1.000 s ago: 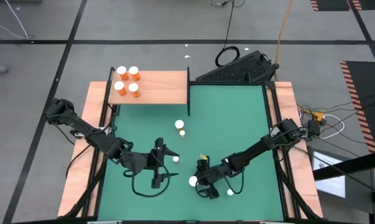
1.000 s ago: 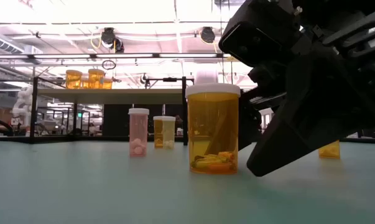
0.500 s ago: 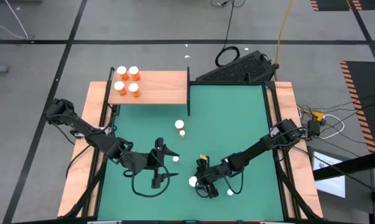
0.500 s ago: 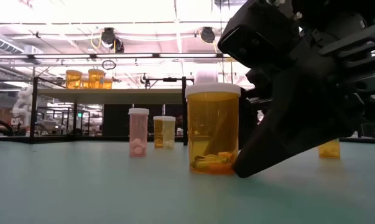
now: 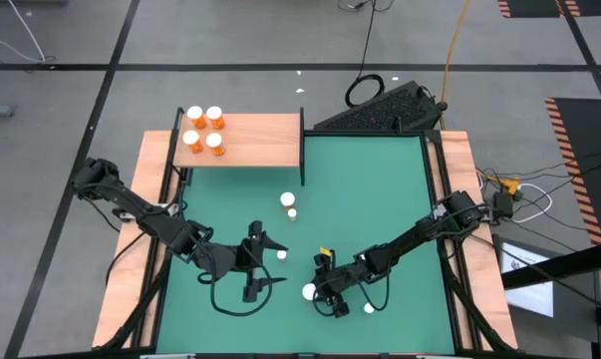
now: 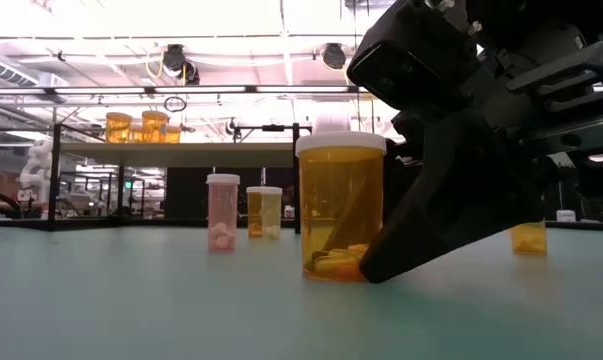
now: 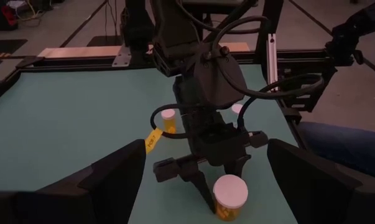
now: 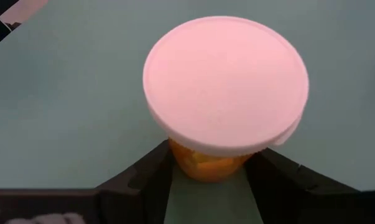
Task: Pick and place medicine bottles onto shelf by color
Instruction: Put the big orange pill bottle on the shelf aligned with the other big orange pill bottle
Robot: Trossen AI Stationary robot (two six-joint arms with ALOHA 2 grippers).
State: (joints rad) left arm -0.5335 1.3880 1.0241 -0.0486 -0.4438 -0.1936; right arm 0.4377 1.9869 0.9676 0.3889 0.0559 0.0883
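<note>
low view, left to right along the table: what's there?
pink bottle → pale yellow bottle → big orange bottle with the right gripper at its base → small orange bottle at the far right.

robot lab, taped floor (image 5: 61, 120), cables (image 5: 365, 85)

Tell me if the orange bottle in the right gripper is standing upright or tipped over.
Upright. In the low view the orange bottle stands with its base on the green mat and its white cap level on top, the right gripper at its base.
</note>
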